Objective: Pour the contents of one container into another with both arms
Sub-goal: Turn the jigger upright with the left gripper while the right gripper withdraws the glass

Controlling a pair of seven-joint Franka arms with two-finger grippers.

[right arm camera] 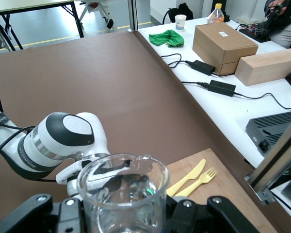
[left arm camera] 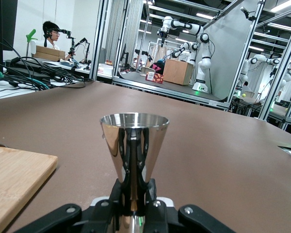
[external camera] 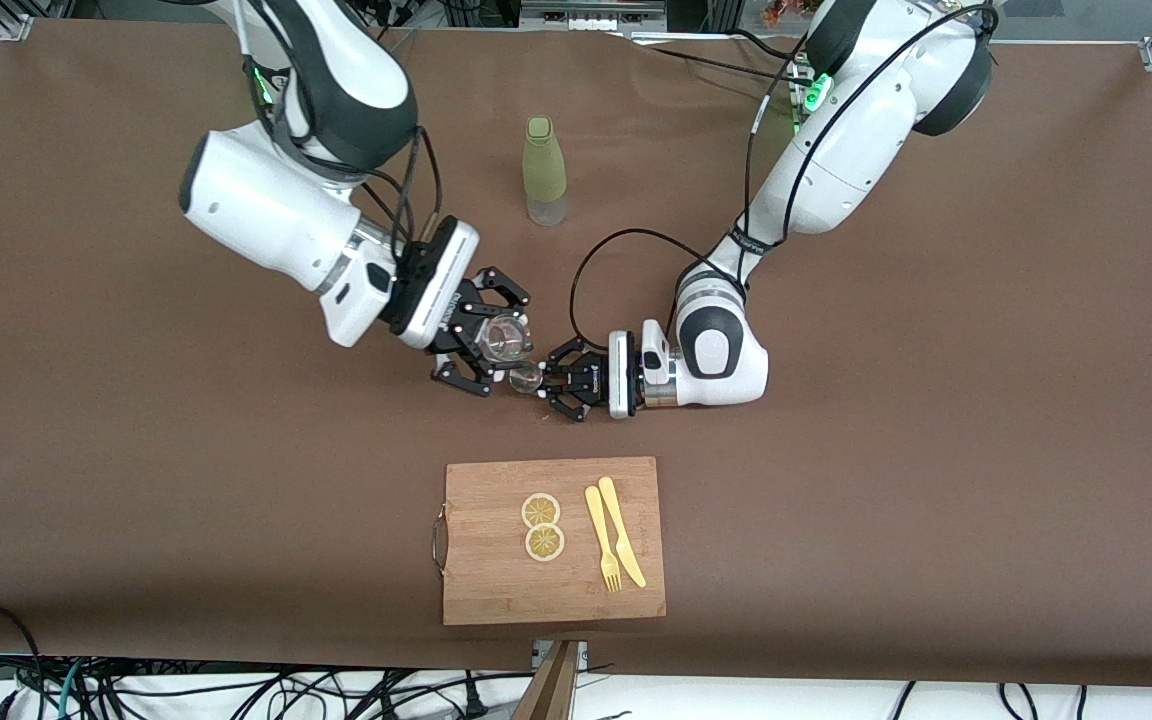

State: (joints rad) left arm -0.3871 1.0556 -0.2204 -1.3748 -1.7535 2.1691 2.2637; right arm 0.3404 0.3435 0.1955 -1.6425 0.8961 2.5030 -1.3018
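My right gripper point(external camera: 496, 340) is shut on the clear glass cup point(external camera: 507, 336), held about upright above the table's middle with its mouth up. In the right wrist view the cup point(right arm camera: 123, 191) fills the space between the right gripper's point(right arm camera: 123, 221) fingers. My left gripper point(external camera: 543, 380) is shut on the waist of the silvery jigger point(external camera: 526, 377), which stands upright well below the cup. In the left wrist view the jigger point(left arm camera: 134, 143) rises from the left gripper point(left arm camera: 134, 206), its upper cone open at the top. I cannot see any contents.
An olive-green bottle point(external camera: 545, 172) stands upright nearer the robots' bases. A wooden cutting board point(external camera: 496, 600) lies nearer the front camera with two lemon slices point(external camera: 541, 525) and a yellow fork and knife point(external camera: 614, 545). The brown cloth covers the table.
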